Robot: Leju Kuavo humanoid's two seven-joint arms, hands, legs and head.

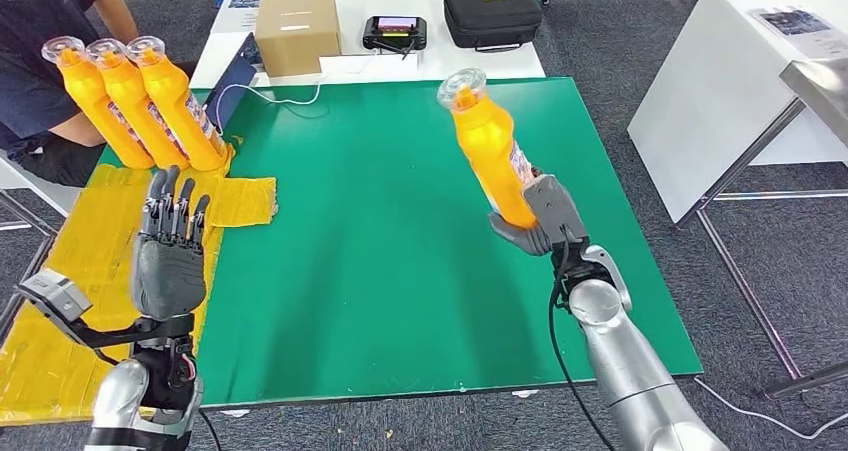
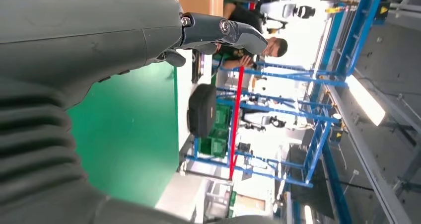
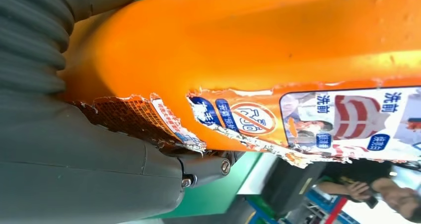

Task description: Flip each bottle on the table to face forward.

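Note:
My right hand [image 1: 535, 221] grips an orange bottle [image 1: 487, 146] by its lower body, lifted above the green table [image 1: 380, 251] and tilted, clear cap up and to the left. Up close in the right wrist view the orange bottle [image 3: 258, 50] shows a torn printed label [image 3: 347, 119], with my right hand [image 3: 74, 154] wrapped around it. Three more orange bottles [image 1: 135, 101] stand leaning side by side at the table's back left, on yellow tape. My left hand [image 1: 170, 251] hovers just in front of them, fingers straight and apart, holding nothing. In the left wrist view my left hand [image 2: 89, 40] has straightened fingers.
A person [image 1: 45, 61] sits at the back left behind the three bottles. A white table behind holds a cardboard box [image 1: 297, 31], a small device [image 1: 394, 32] and a black case [image 1: 492, 13]. Another white table [image 1: 740, 81] stands to the right.

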